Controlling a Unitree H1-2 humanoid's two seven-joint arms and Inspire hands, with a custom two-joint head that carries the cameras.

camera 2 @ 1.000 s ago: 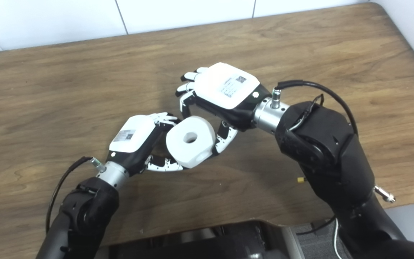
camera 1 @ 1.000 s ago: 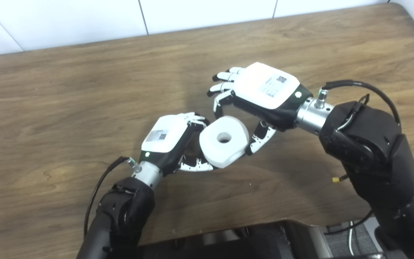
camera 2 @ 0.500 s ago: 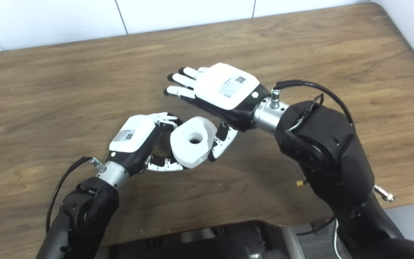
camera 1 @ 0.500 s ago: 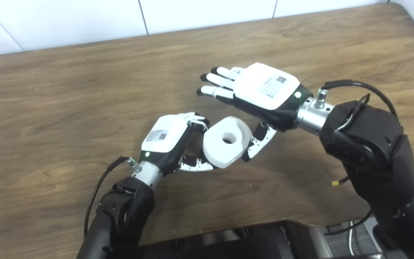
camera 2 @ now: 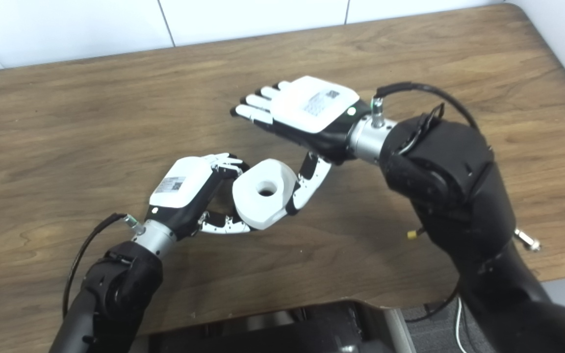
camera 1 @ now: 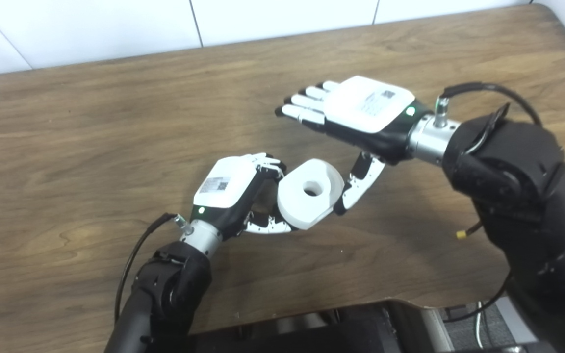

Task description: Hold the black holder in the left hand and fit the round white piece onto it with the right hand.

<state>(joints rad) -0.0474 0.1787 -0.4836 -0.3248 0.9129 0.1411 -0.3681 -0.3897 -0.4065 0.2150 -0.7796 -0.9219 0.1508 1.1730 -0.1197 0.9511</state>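
The round white piece (camera 1: pixel 298 205), a thick disc with a centre hole, sits at the fingertips of my left hand (camera 1: pixel 228 189) just above the wooden table (camera 1: pixel 91 122). That hand is shut around something dark behind the disc, the black holder (camera 1: pixel 262 196), which is almost wholly hidden. My right hand (camera 1: pixel 361 105) hovers up and to the right of the disc, open, its fingers (camera 1: pixel 304 105) stretched flat and holding nothing. Its thumb points down beside the disc's right edge; I cannot tell whether they touch.
White wall tiles (camera 1: pixel 115 24) run behind the table's far edge. The near edge has a cut-out (camera 1: pixel 400 299) with dark gear below it. Black cables (camera 1: pixel 135 255) loop off both wrists.
My right hand's fingers have uncurled off the white piece and the hand has lifted up and to the right. The white piece stays at the left hand, tilted a little more upward.
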